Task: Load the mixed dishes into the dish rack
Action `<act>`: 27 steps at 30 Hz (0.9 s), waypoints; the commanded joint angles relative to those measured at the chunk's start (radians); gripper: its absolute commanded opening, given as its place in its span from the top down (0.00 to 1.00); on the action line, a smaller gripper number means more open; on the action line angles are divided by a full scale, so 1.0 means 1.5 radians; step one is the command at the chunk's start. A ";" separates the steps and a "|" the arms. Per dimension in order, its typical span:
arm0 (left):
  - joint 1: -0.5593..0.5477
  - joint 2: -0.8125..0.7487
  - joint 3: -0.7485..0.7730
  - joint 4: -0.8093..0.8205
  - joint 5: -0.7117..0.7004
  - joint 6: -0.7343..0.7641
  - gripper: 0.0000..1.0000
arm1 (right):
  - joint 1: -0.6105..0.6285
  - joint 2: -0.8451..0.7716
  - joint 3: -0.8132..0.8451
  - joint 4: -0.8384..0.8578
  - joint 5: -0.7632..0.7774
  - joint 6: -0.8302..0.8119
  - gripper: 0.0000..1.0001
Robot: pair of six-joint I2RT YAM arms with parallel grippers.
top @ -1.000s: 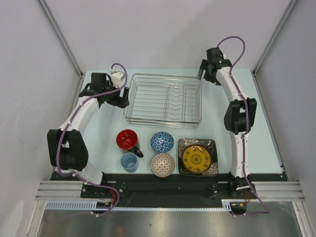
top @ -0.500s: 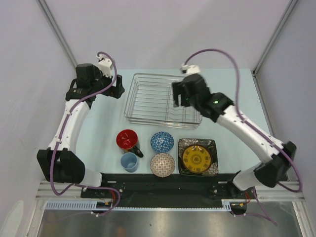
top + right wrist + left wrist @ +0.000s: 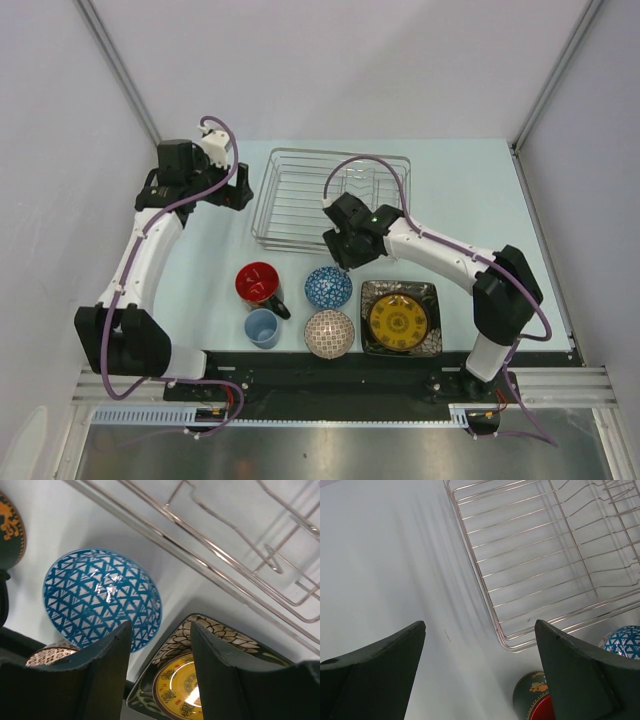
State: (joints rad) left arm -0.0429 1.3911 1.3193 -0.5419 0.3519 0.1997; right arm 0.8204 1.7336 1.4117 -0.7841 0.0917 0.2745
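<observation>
Spread and empty, the right gripper (image 3: 160, 627) hangs above the blue bowl (image 3: 328, 287) by the counter's near edge, likely to grasp it, while the left gripper (image 3: 480, 625), also open, hovers beside the bare rack (image 3: 285, 243) toward the far edge.

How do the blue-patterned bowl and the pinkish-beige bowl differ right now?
The blue-patterned bowl has a blue triangle lattice; the pinkish-beige bowl a fine pale pattern. The blue one lies nearer the dish rack, the beige one farther off. Both sit upright, similar in size, outside the rack.
</observation>
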 commanded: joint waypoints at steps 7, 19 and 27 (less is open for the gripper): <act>0.004 -0.024 -0.003 0.013 0.011 -0.006 0.04 | 0.028 -0.009 -0.059 0.034 -0.055 -0.006 0.46; 0.004 -0.023 -0.004 0.019 0.007 -0.002 0.04 | 0.036 0.026 -0.084 0.082 -0.054 0.017 0.64; 0.004 -0.024 -0.007 0.021 0.008 0.000 0.04 | 0.036 0.053 -0.104 0.102 -0.040 0.018 0.65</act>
State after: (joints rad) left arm -0.0429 1.3827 1.3163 -0.5411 0.3519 0.2001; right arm 0.8684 1.7878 1.2751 -0.6617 0.0185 0.2878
